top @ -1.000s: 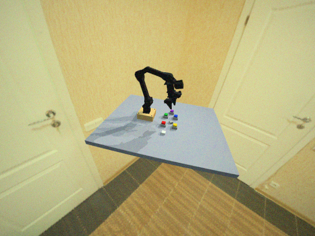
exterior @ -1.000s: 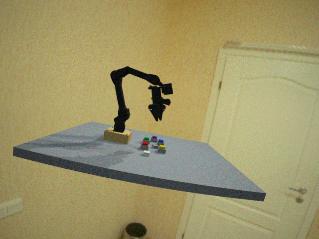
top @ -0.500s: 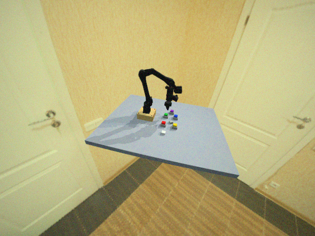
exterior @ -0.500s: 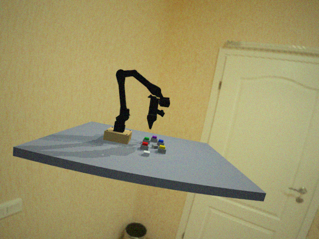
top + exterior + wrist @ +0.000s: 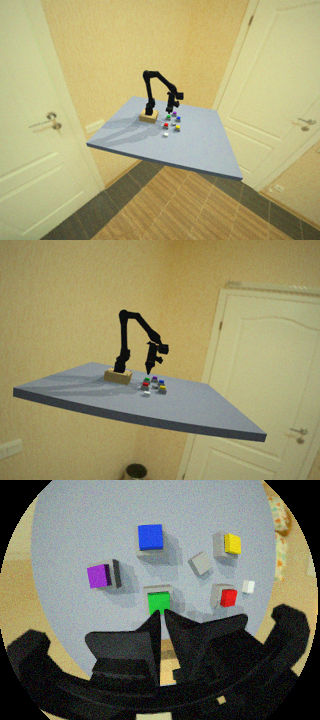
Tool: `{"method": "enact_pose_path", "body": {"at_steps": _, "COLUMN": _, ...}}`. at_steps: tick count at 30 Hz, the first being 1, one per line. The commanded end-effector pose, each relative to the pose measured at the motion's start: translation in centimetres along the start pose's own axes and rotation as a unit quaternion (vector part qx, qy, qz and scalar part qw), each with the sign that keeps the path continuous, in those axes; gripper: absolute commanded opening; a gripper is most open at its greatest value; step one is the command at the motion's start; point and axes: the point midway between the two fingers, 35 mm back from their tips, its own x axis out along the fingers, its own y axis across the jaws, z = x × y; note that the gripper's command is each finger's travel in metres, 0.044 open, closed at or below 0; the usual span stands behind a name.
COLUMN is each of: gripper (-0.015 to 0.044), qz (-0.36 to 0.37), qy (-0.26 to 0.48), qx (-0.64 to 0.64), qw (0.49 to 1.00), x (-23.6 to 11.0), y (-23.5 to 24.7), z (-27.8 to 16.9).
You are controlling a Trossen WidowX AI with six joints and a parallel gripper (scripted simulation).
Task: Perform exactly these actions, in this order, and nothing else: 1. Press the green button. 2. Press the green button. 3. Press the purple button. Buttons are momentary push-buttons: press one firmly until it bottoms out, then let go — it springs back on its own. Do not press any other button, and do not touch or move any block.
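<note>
The green button [image 5: 168, 116] [image 5: 146, 379] [image 5: 159, 602] sits on a grey base on the blue table [image 5: 196, 147] [image 5: 85, 397]. The purple button [image 5: 174, 112] [image 5: 154, 377] [image 5: 98, 576] stands just beside it. My gripper [image 5: 168, 111] [image 5: 148, 372] [image 5: 162, 612] is shut and empty. It points straight down, its tips a short way above the green button, not touching it.
Blue button [image 5: 178, 118] [image 5: 161, 381] [image 5: 151, 538], yellow button [image 5: 177, 127] [image 5: 162, 387] [image 5: 232, 543] and red button [image 5: 165, 125] [image 5: 145, 384] [image 5: 228, 598] stand close by. A small grey block [image 5: 173, 124] [image 5: 200, 563] and a white block [image 5: 165, 134] [image 5: 146, 393] [image 5: 248, 587] lie among them. The arm's wooden base [image 5: 148, 116] is to the left.
</note>
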Motion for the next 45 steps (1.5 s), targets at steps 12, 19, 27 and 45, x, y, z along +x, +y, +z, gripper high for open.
{"method": "enact_pose_path", "body": {"at_steps": 12, "gripper": 0.0020, "qz": 0.001, "qy": 0.000, "qx": 0.003, "qw": 1.000, "x": 1.4, "y": 0.1, "z": 0.1}}
{"method": "enact_pose_path", "body": {"at_steps": 19, "gripper": 0.0020, "qz": 0.001, "qy": 0.000, "qx": 0.003, "qw": 1.000, "x": 2.5, "y": 0.1, "z": 0.1}}
{"method": "enact_pose_path", "body": {"at_steps": 27, "gripper": 0.0020, "qz": 0.001, "qy": 0.000, "qx": 0.003, "qw": 1.000, "x": 3.5, "y": 0.1, "z": 0.0}}
{"method": "enact_pose_path", "body": {"at_steps": 45, "gripper": 0.0020, "qz": 0.001, "qy": -0.001, "qx": 0.001, "qw": 1.000, "x": 2.4, "y": 0.1, "z": 0.1}}
